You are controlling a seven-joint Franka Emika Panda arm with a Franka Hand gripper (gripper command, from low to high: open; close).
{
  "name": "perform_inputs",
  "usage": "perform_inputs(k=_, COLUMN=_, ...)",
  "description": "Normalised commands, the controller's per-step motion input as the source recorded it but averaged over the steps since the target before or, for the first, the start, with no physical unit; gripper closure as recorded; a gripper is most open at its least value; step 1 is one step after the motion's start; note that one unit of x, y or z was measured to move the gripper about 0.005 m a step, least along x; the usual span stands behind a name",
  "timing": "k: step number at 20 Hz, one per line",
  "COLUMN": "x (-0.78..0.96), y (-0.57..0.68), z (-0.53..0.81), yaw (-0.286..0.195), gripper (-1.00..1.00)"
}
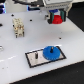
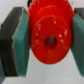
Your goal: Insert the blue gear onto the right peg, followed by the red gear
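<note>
The blue gear [image 1: 51, 52] sits on the grey black-edged base plate [image 1: 32, 60], at the plate's end toward the exterior view's right, covering the right peg. The twin pin [image 1: 37, 53] stands bare on the plate. My gripper [image 1: 57, 20] hangs high above the table at the upper right of the exterior view, shut on the red gear [image 1: 58, 19]. In the wrist view the red gear [image 2: 50, 34] fills the picture, clamped between the two teal finger pads [image 2: 21, 40], its central hole facing the camera.
A small beige and dark block-like object [image 1: 18, 27] stands on the white table [image 1: 15, 50] at the exterior view's left. A dark strip runs along the table's near edge.
</note>
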Motion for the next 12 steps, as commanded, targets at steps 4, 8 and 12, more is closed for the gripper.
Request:
perform_inputs(k=4, x=0.85, y=-0.21, z=0.16, yaw=0.0, gripper=1.0)
perform_inputs(k=8, x=0.81, y=-0.25, z=0.13, yaw=0.0, gripper=1.0)
perform_inputs(k=12, x=0.78, y=-0.27, z=0.07, yaw=0.0, gripper=1.0)
